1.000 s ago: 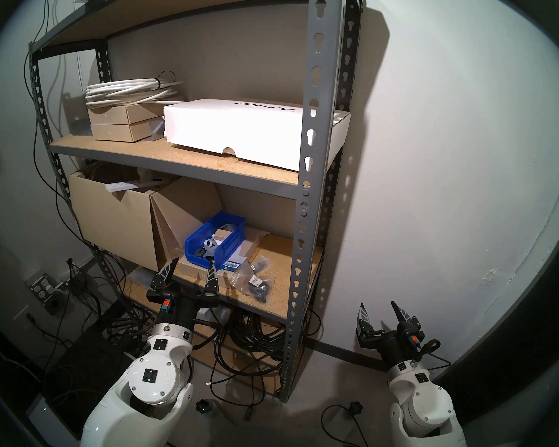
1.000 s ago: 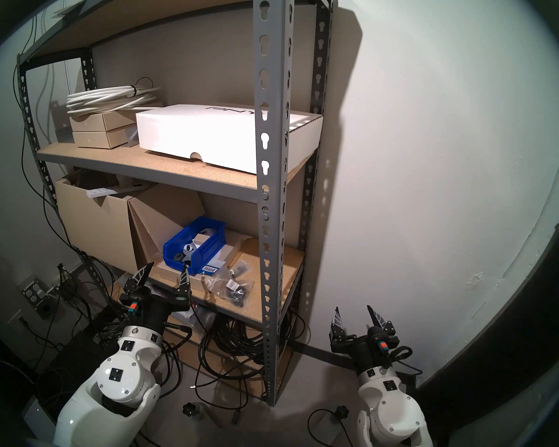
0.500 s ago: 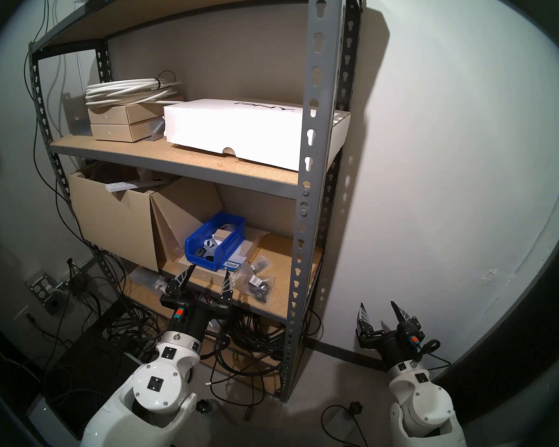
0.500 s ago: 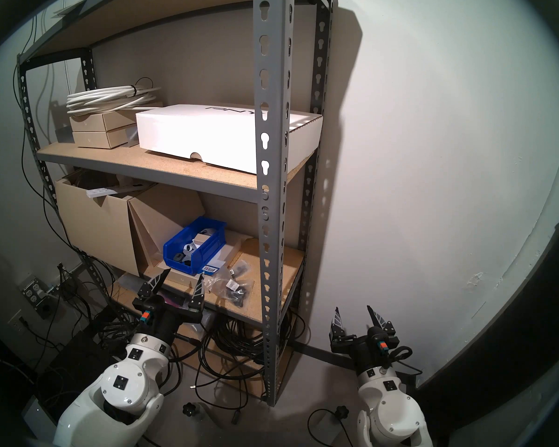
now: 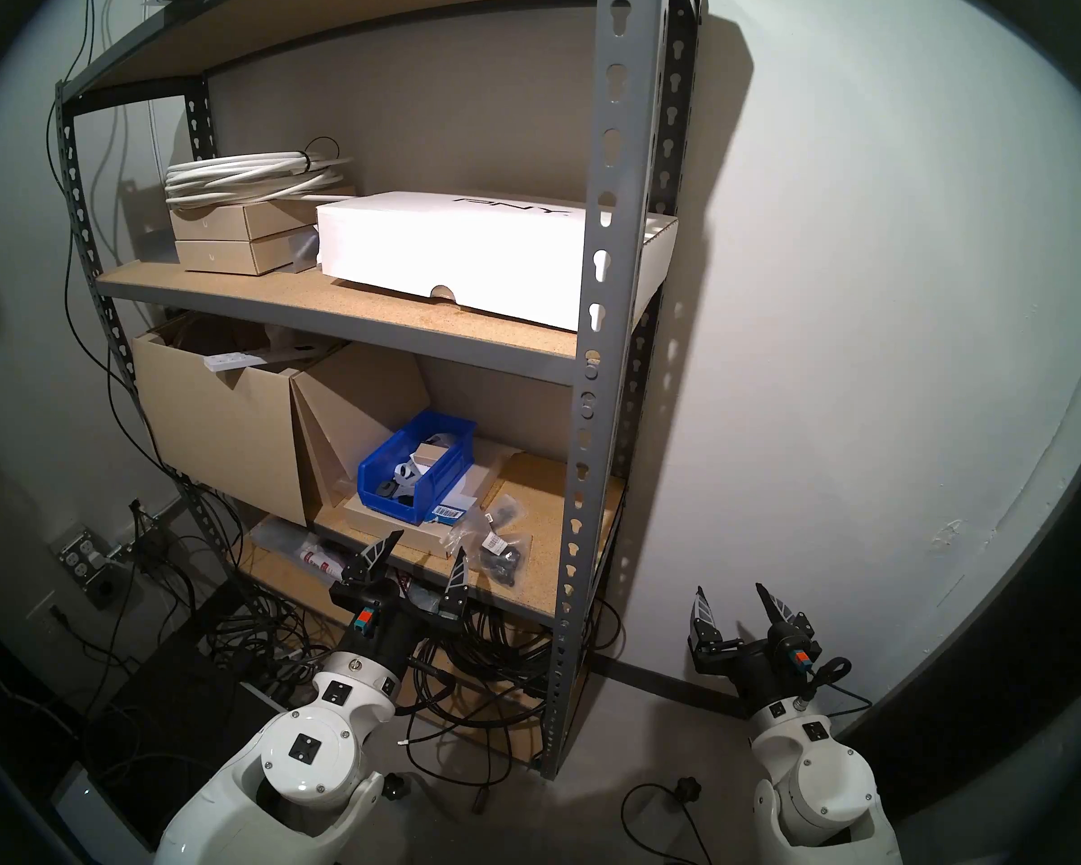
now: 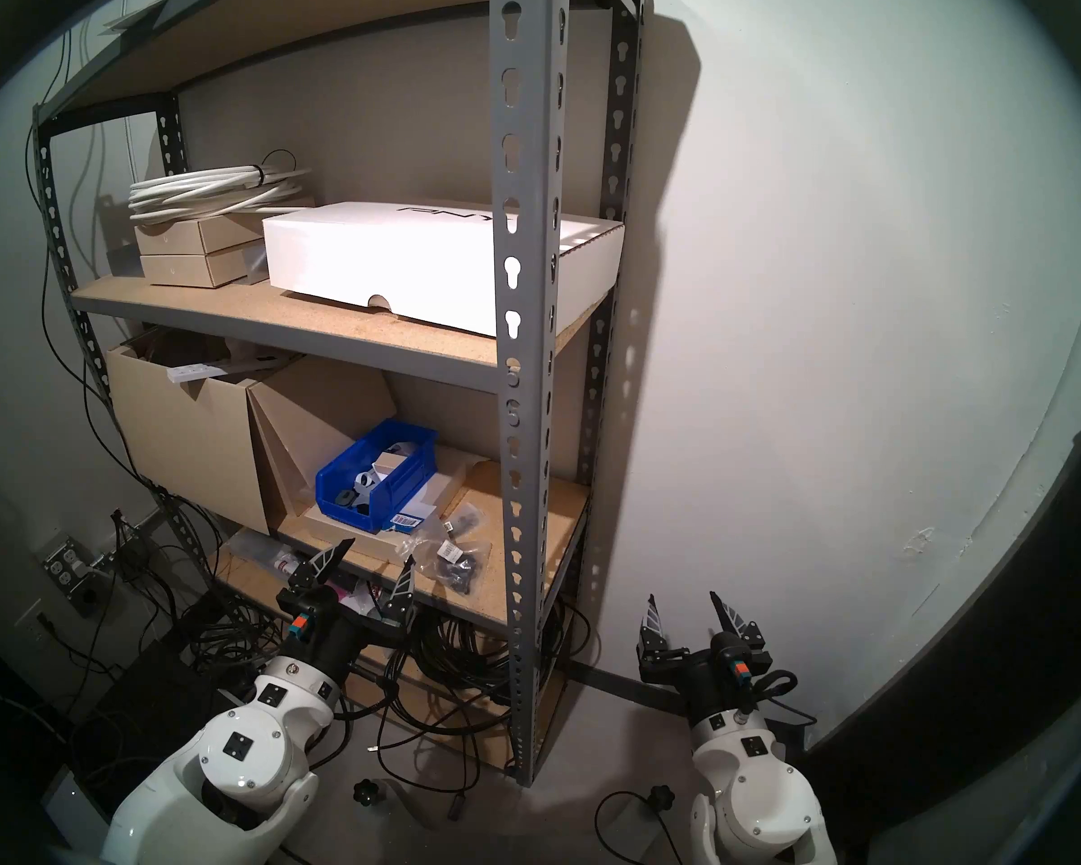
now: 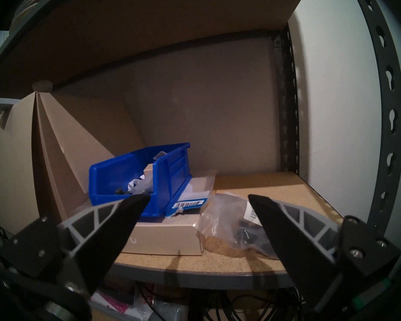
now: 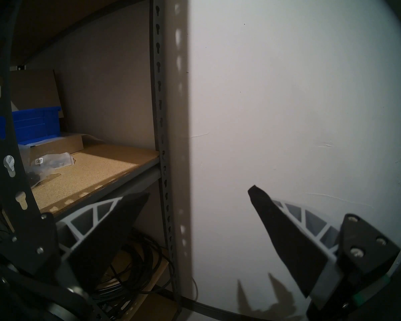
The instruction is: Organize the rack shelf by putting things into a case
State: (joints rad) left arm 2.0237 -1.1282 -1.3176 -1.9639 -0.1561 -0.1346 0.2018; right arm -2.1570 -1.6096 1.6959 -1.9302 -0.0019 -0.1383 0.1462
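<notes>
Nearest me, my left gripper (image 5: 424,550) hangs just off the front edge of the lower board of the rack shelf (image 5: 610,283), claws spread wide with nothing between them. My right gripper (image 5: 731,605) is well off to the side by the wall, also wide and empty.

Just past the left claws lie the clear plastic bags of black hardware (image 7: 232,223), on the bare particleboard, touching the flat tan cardboard box (image 7: 167,237) beside them. I'd judge them light but lumpy: the film is crinkly and slack, so it will likely slip and fold, and the loose pieces inside will shift and sag. I'd pinch the near bag low across its bulk where the black parts bunch, not at an empty corner of film or the white barcode label (image 7: 252,212).

Further back, the blue plastic bin (image 7: 134,179) sits on that flat box, already holding some small bits, scooped lip facing me. To the left of it stands a large open cardboard box (image 5: 220,420).
</notes>
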